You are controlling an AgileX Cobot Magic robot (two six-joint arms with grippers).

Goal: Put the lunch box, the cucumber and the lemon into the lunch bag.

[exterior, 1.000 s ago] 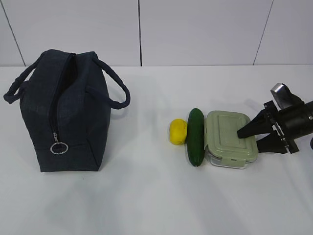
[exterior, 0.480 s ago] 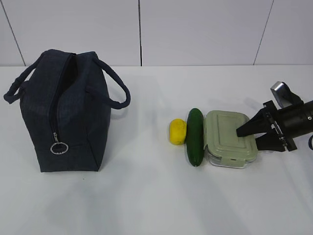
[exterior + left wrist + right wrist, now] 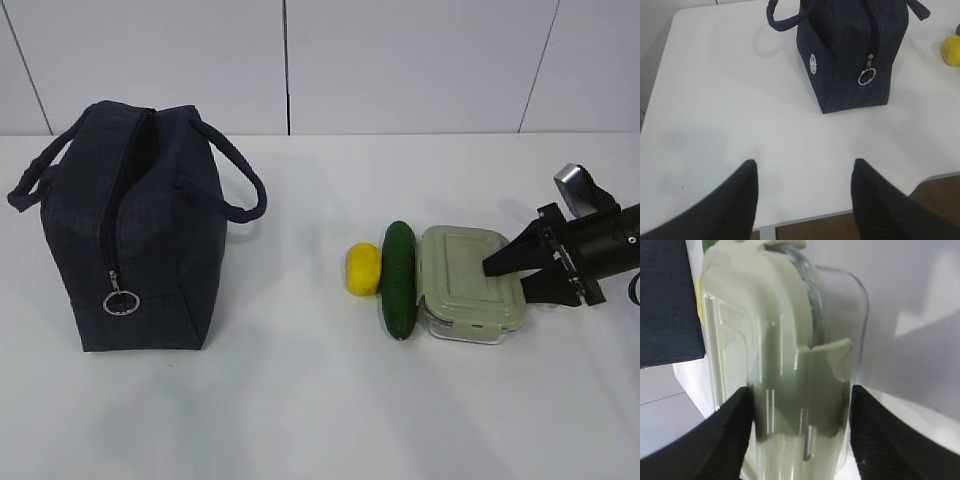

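Observation:
The navy lunch bag (image 3: pixel 130 230) stands upright at the left, its zipper showing a dark slit toward the top; the left wrist view also shows the lunch bag (image 3: pixel 850 55). The lemon (image 3: pixel 363 268), cucumber (image 3: pixel 398 280) and lunch box (image 3: pixel 465 280) lie side by side on the table at the right. My right gripper (image 3: pixel 507 282) is open and straddles the lunch box's right end, one finger over the sage lid, one by the clear base. Between the right gripper's (image 3: pixel 800 395) fingers, the lunch box (image 3: pixel 780 340) fills the gap. My left gripper (image 3: pixel 804 167) hangs open and empty over the table's near edge.
A metal ring pull (image 3: pixel 120 302) hangs low on the bag's near end. The lemon (image 3: pixel 951 50) shows at the right edge of the left wrist view. The white table (image 3: pixel 300 400) lies between the bag and the food, with a white wall behind.
My right gripper has barely moved, still over the lunch box's end. The box, cucumber, lemon and bag have not moved.

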